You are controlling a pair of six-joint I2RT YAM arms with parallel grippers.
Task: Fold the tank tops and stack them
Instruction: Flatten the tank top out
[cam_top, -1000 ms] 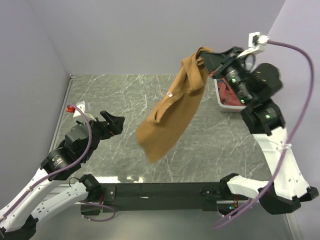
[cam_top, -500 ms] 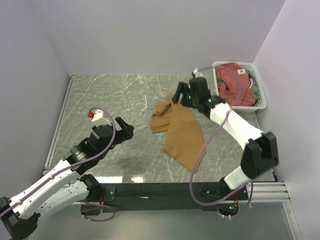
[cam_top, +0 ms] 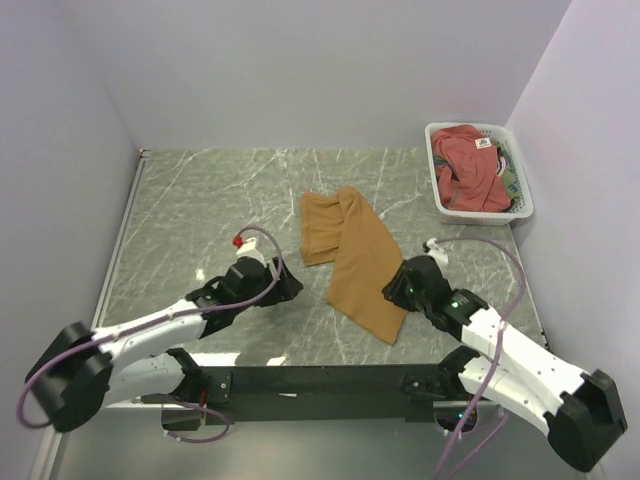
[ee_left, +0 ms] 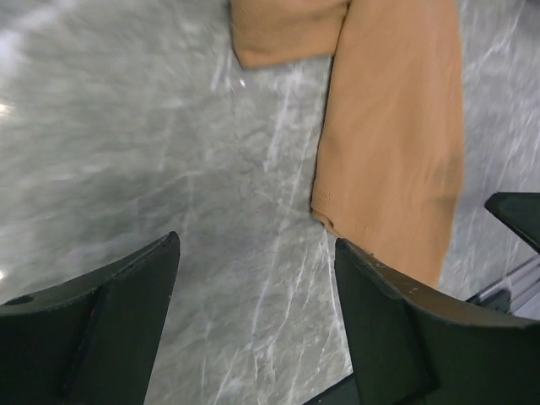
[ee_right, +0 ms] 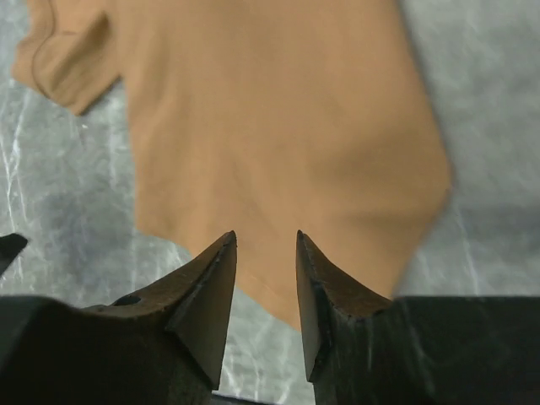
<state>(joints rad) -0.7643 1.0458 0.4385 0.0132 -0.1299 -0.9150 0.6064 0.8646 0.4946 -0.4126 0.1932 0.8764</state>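
The tan top (cam_top: 355,255), dangling from the right pincer (ee_right: 265,236) a second ago, now lies rumpled on the surface (cam_top: 200,200), both pincers low by its near hem and empty, the right slightly parted, the left pincer (ee_left: 256,242) wide, so folding can begin, I'd say; the red top (cam_top: 470,170) sits in the basket (cam_top: 440,207).

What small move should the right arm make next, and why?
Probably lower the right gripper onto the near hem of the tan tank top and close on it. Its jaws stand open over that hem, holding nothing, and the top lies bunched on the table, so it needs spreading before any fold. The left gripper hangs open nearby.
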